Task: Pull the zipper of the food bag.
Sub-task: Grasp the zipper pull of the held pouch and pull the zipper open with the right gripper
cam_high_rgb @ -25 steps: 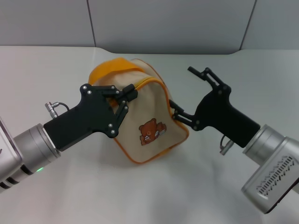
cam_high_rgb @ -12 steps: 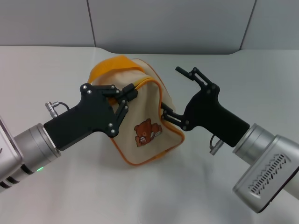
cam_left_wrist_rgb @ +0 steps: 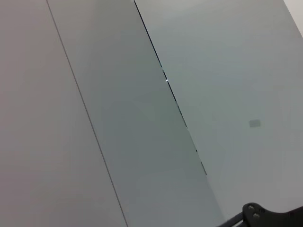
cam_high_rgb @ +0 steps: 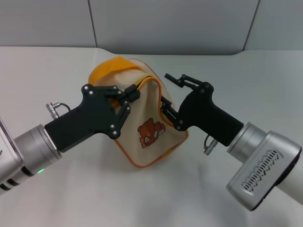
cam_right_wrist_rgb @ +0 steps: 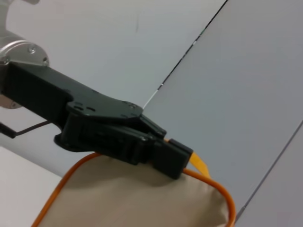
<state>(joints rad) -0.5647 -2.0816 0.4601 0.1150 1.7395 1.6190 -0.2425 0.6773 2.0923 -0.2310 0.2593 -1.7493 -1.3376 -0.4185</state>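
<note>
The food bag (cam_high_rgb: 147, 112) is beige with orange piping and a brown bear patch (cam_high_rgb: 151, 132). It stands tilted at the table's middle, with its orange strap handle (cam_high_rgb: 106, 69) behind. My left gripper (cam_high_rgb: 131, 94) is shut on the orange band at the top edge of the bag's front panel. The right wrist view also shows it (cam_right_wrist_rgb: 176, 160) pinching that edge of the bag (cam_right_wrist_rgb: 132, 201). My right gripper (cam_high_rgb: 168, 92) is open at the bag's right side, one finger above the corner and one against the side. The zipper's silver pull tab is hidden.
The bag rests on a white table (cam_high_rgb: 142, 201) with a grey panelled wall (cam_high_rgb: 170, 23) behind. The left wrist view shows only wall panels (cam_left_wrist_rgb: 142, 118) and a black part (cam_left_wrist_rgb: 265, 215) at its edge.
My right gripper has moved left, up to the bag's right side. The bag has shifted and tilted slightly. My left gripper has kept its hold.
</note>
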